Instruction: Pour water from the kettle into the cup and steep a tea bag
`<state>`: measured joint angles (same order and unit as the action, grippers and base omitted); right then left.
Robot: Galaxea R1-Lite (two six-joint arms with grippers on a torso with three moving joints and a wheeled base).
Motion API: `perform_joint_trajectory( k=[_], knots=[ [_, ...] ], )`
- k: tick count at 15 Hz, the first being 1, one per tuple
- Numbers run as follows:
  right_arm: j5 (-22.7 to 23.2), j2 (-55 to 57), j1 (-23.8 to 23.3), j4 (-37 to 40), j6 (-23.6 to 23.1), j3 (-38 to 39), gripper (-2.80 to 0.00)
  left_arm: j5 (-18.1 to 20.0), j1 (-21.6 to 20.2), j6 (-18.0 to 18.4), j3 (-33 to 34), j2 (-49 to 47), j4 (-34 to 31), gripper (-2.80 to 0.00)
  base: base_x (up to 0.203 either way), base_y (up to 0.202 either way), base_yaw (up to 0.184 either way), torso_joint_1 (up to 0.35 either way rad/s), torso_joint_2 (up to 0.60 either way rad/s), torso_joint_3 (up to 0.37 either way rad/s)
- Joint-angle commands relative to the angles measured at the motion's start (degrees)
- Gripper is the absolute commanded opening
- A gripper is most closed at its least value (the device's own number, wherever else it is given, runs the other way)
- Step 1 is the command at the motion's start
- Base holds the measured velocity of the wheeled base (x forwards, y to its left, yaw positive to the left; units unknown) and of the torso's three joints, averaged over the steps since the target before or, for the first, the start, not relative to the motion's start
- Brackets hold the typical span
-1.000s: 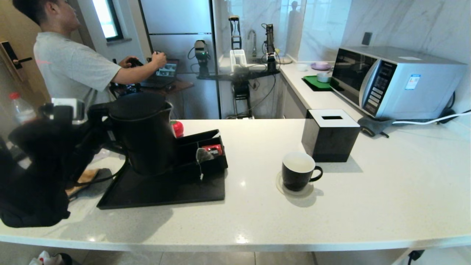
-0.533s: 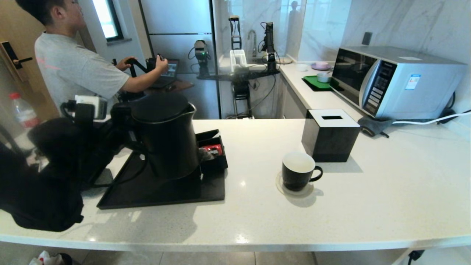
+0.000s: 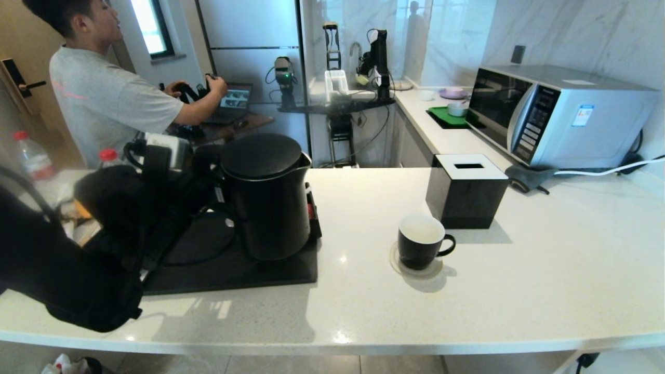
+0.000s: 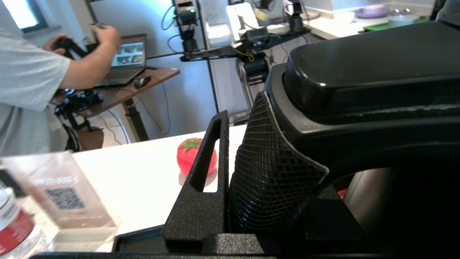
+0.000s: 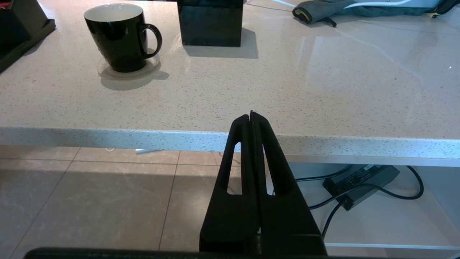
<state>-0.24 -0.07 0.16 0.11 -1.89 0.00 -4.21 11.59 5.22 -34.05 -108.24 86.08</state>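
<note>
Clamping the kettle [image 3: 267,200] handle, the left gripper [image 4: 230,172] is holding it upright above the black tray.

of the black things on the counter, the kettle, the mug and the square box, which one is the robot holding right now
The kettle. The left gripper is clamped on its handle above the black tray, while the mug and the square box stand untouched on the counter.

A black tray [image 3: 280,272], the cup [image 3: 420,242] on a round coaster [image 3: 397,263], and a black tissue box [image 3: 465,191] are carried by the pale speckled counter [image 3: 519,291].
</note>
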Motion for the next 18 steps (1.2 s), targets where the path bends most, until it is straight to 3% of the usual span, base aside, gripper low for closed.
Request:
perform_joint_trajectory(
  k=[1,7,14,18],
  knots=[
    [-0.02,0.07,0.02,-0.02,-0.04,0.00,-2.80,-0.38,1.39,0.34,-0.74,-0.12,-0.32,-2.80,0.000,0.000,0.000,0.000,0.00,0.000],
    [-0.02,0.07,0.02,-0.02,-0.04,0.00,-2.80,-6.16,8.32,0.73,-4.26,0.64,-4.82,-2.80,0.000,0.000,0.000,0.000,0.00,0.000],
    [-0.02,0.07,0.02,-0.02,-0.04,0.00,-2.80,-10.21,13.21,2.33,-7.73,0.84,-7.72,-2.80,0.000,0.000,0.000,0.000,0.00,0.000],
    [-0.02,0.07,0.02,-0.02,-0.04,0.00,-2.80,-10.72,15.96,3.56,-10.66,0.32,-11.29,-2.80,0.000,0.000,0.000,0.000,0.00,0.000]
  ],
)
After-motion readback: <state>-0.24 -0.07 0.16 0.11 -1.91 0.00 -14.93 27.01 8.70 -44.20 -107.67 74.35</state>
